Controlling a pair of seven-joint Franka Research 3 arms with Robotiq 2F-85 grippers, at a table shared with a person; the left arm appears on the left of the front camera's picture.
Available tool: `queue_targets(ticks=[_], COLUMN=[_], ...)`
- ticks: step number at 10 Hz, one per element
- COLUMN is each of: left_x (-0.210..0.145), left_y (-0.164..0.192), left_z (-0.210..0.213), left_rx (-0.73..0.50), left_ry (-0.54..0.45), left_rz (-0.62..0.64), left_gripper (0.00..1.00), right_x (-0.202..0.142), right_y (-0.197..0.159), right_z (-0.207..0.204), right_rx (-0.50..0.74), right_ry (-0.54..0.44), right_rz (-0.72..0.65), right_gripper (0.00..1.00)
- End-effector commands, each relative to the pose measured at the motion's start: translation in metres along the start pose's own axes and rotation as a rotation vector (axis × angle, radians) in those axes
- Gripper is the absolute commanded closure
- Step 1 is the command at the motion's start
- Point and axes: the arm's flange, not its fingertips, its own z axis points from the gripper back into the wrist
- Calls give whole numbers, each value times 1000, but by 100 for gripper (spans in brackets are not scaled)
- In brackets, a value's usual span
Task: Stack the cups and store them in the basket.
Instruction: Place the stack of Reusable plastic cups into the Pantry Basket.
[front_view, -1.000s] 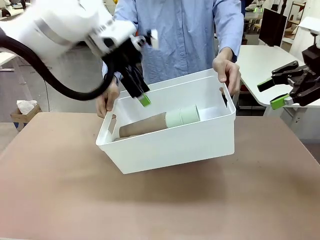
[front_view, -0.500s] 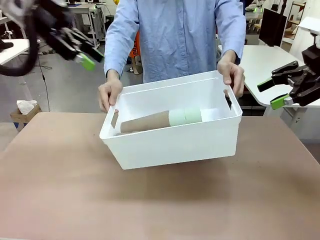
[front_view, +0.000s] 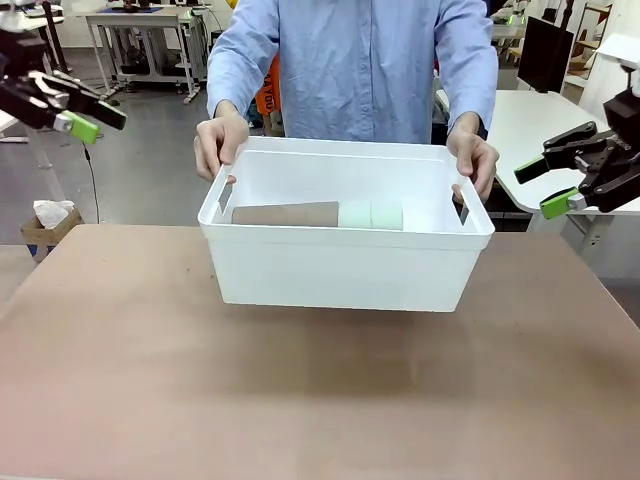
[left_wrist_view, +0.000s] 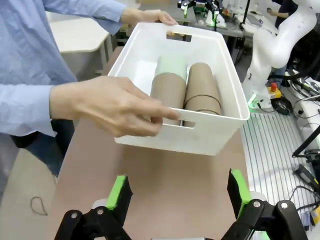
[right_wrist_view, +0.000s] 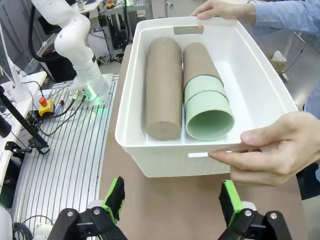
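Basket held level above the table by a person, one hand at each end slot. Inside, lying on their sides: two stacks of cups, one all brown, one brown ending in two mint cups. Left gripper off to the left edge, jaws apart, empty. Right gripper at the right edge, jaws apart, empty. Stacking and storing look complete; likely nothing remains but for the arms to stay clear while the person takes the basket.

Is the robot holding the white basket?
No, a person's hands hold the basket by its two ends, while the left gripper and right gripper stay open off to the sides.
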Motion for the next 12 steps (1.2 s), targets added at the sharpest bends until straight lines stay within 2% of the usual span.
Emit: queue_targets(ticks=[1,2,3,12], left_x=[-4,-5,-7,-7], left_y=[-19,-29,-5,-5], left_z=[-5,-8,0,0], left_rx=[5,-89,1,1], left_ry=[-29,-48,-7,-7], left_rz=[-65,-113,-17,-17], left_gripper=[0,2,2,2], right_x=[3,3,3,3], right_y=[0,0,0,0], right_z=[1,1,1,1], right_rx=[4,4,4,4], right_ry=[-10,-10,-10,-10], right_rz=[-9,-9,-9,-9], right_gripper=[0,0,0,0])
